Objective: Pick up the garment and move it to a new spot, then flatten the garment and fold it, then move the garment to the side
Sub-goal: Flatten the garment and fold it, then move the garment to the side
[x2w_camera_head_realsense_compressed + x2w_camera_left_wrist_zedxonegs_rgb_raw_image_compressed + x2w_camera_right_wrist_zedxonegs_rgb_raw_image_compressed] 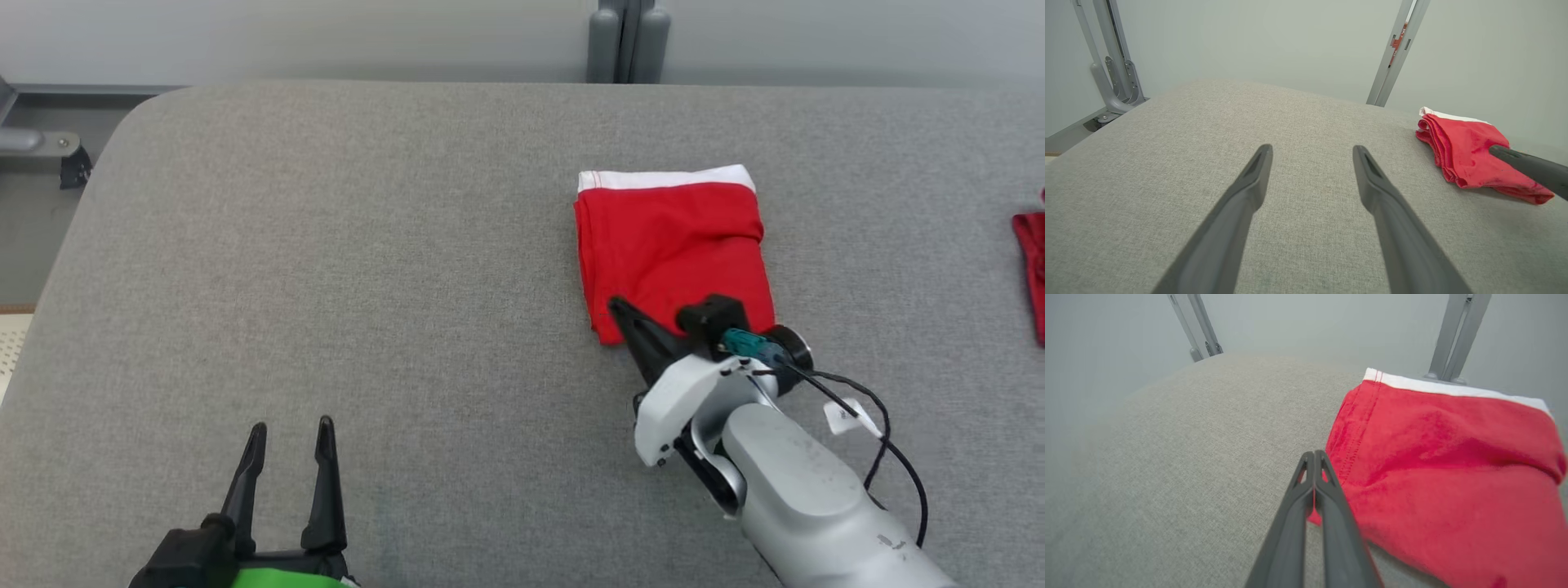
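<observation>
The garment (669,245) is a red piece with a white band along its far edge, lying folded into a rough rectangle on the grey padded table (367,286). My right gripper (618,307) is shut, its fingers pressed together with nothing between them, the tips over the garment's near-left corner. In the right wrist view the right gripper (1314,455) lies along the left hem of the garment (1433,457). My left gripper (291,426) stands open over bare table at the near left, well apart from the garment (1461,155). The left wrist view has the left gripper (1312,149) open.
Another red cloth (1033,269) lies at the table's right edge. A grey metal post (627,41) stands behind the far edge, and a metal bracket (49,147) sits beyond the rounded far-left corner. Bare table stretches left of the garment.
</observation>
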